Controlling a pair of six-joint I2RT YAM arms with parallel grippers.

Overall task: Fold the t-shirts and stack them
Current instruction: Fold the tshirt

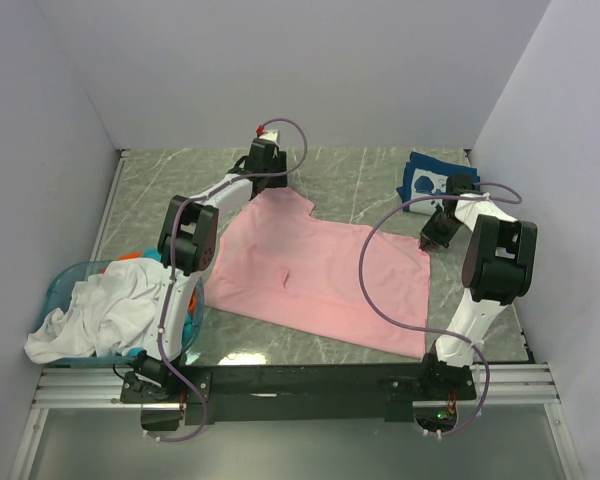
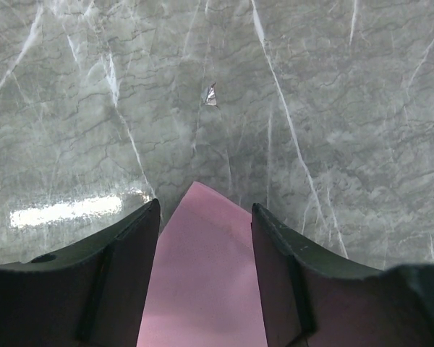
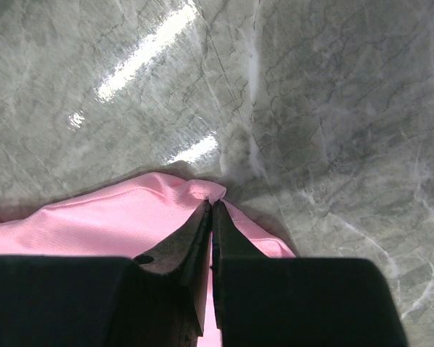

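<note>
In the middle of the grey marbled bench (image 1: pixel 360 180) the pink shirt (image 1: pixel 320 275) lies flat, thin and smooth, not yet folded. My right gripper (image 3: pixel 212 204) is pinched on its right edge; my left gripper (image 2: pixel 206 210) stands open astride its far corner. One navy shirt (image 1: pixel 420 180) sits folded far right. A crumpled white shirt (image 1: pixel 100 320) and others wait in the blue basket (image 1: pixel 60 285).
</note>
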